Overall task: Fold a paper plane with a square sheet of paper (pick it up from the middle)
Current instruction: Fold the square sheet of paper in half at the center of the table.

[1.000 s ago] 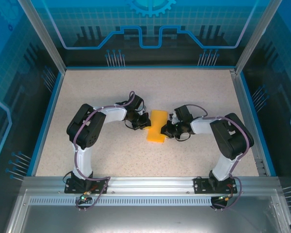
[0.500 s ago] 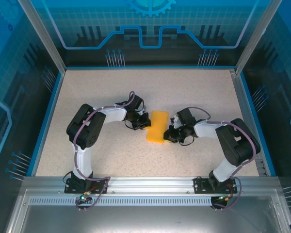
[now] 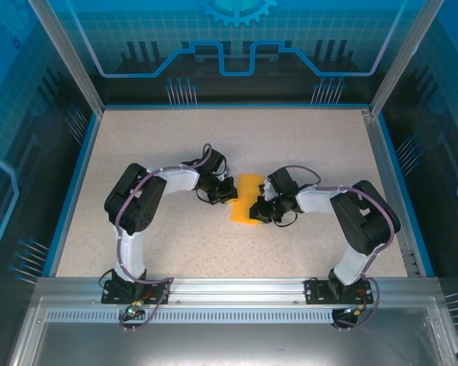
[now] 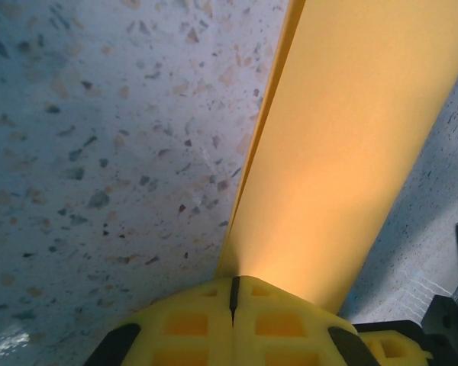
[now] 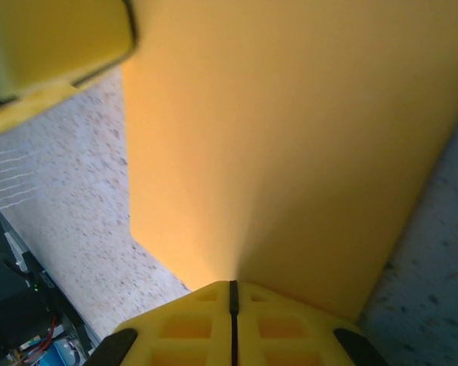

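Observation:
The square sheet of paper (image 3: pixel 247 192) is bright orange and lies folded into a narrow flat rectangle at the table's middle; it has no paper plane shape. My left gripper (image 3: pixel 230 191) is shut, its tips resting on the sheet's left long edge (image 4: pixel 248 191). The left gripper (image 4: pixel 233 280) has its jaws together with nothing between them. My right gripper (image 3: pixel 254 209) is shut too and sits on top of the sheet near its front right corner. In the right wrist view the right gripper (image 5: pixel 233 284) presses on the orange sheet (image 5: pixel 275 130), and a left finger (image 5: pixel 53 38) shows beyond it.
The speckled table (image 3: pixel 175 137) is bounded by a blue rim and metal posts (image 3: pixel 65 53) at the back corners. Both arm bases (image 3: pixel 130 286) are bolted to the near rail. The arms' elbows (image 3: pixel 133 202) flank the sheet.
My right gripper pulled back to the right and then came left onto the sheet's front right part. The left gripper and the sheet stayed where they were.

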Tool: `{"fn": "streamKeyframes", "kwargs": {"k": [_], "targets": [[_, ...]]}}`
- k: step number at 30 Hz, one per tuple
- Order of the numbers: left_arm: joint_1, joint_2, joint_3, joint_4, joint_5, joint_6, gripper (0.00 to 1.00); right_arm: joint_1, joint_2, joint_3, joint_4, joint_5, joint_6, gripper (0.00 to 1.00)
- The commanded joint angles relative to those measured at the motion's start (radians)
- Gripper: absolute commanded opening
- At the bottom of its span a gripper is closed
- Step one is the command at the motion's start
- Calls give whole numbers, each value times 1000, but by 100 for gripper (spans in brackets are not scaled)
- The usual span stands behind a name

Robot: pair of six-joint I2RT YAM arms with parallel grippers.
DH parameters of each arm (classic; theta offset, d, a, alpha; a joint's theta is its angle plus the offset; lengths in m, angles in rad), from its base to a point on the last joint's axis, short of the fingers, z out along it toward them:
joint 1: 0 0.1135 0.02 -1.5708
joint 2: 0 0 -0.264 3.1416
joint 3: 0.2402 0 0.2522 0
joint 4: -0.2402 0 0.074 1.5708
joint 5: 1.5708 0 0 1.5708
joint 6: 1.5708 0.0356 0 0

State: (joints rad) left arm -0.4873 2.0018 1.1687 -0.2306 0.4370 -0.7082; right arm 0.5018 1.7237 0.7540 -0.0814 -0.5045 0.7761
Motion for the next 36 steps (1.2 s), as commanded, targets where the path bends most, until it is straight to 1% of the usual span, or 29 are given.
{"fn": "streamKeyframes", "kwargs": {"k": [1, 6, 9, 12, 15, 18, 21, 26, 29, 31, 33, 36], "targets": [[-20, 96, -70, -163, -166, -11, 2, 11, -16, -46, -43, 17, -25, 7], [-20, 96, -70, -166, -178, -7, 2, 4, -71, -127, -74, 35, -38, 7], [-20, 96, -73, -162, -180, -6, 2, -19, -118, -151, -89, 26, -40, 7], [-20, 91, -74, -161, -174, 0, 2, -39, -184, -98, -105, 9, -37, 8], [-20, 80, -67, -159, -160, 18, 2, -48, -214, -4, -125, 27, -41, 8], [-22, 62, -42, -165, -139, 42, 2, -48, -182, 59, -159, 92, -73, 7], [-22, 43, 2, -175, -108, 68, 4, -43, -129, 87, -181, 124, -98, 7], [-22, 23, 96, -190, -39, 99, 8, 3, -52, 116, -196, 173, -91, 7], [-22, 4, 133, -191, -16, 100, 10, 26, -6, 120, -199, 193, -67, 7], [-20, -14, 146, -191, -16, 99, 12, 41, 16, 119, -196, 195, -51, 7], [-21, -35, 149, -193, -30, 94, 13, 59, 36, 159, -201, 199, -32, 7], [-16, -80, 125, -197, -94, 69, 16, 90, 68, 182, -200, 201, 8, 7]]}}
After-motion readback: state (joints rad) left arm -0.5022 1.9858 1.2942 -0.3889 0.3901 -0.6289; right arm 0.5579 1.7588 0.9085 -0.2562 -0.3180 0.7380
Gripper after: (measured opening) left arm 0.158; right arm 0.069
